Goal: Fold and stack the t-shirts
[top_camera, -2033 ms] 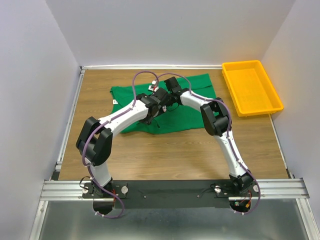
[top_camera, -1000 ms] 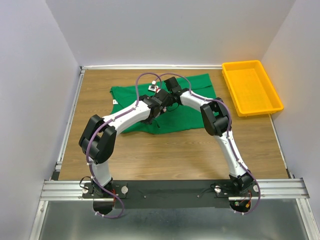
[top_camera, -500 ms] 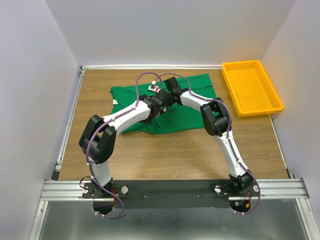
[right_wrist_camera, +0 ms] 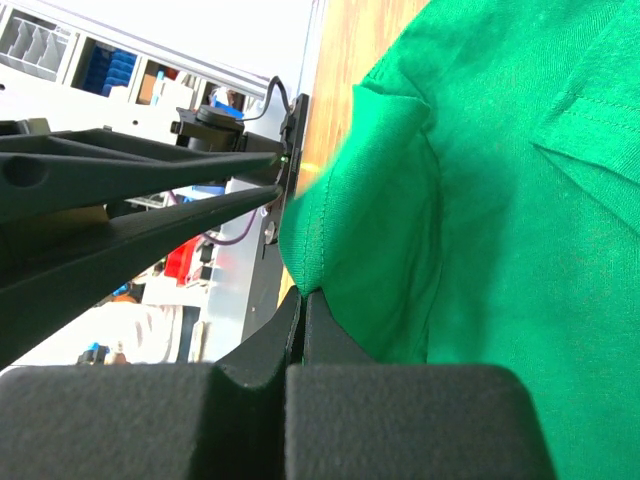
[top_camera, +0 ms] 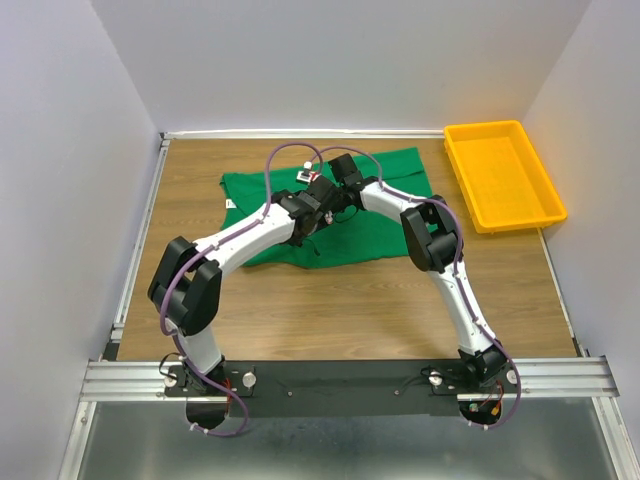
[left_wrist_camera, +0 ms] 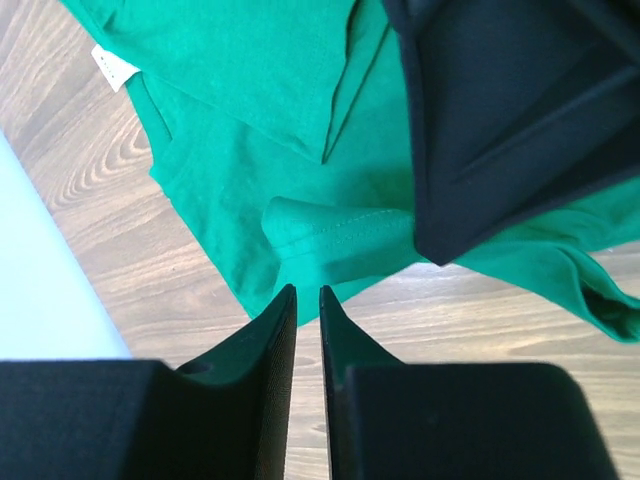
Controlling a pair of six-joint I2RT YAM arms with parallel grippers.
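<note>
The emerald-green t-shirt (top_camera: 385,205) lies spread across the far middle of the table, its white neck label (left_wrist_camera: 115,68) at the left edge. My right gripper (right_wrist_camera: 302,292) is shut on a hemmed edge of the t-shirt (right_wrist_camera: 500,200) and holds a fold of it up off the rest. My left gripper (left_wrist_camera: 308,290) hovers just short of the t-shirt's (left_wrist_camera: 250,120) near edge, its jaws a narrow slit apart with only bare wood showing between them. In the top view the left gripper (top_camera: 316,208) and the right gripper (top_camera: 336,196) meet over the shirt's middle.
A yellow plastic tray (top_camera: 548,205) stands at the back right beside the right wall. The right gripper's black body (left_wrist_camera: 510,110) hangs close in front of the left wrist camera. Bare wooden table (top_camera: 330,310) lies between the shirt and the arm bases.
My left arm's elbow has dropped back towards the near left, and the left jaws have closed to a narrow slit. The right gripper has stayed shut on the shirt.
</note>
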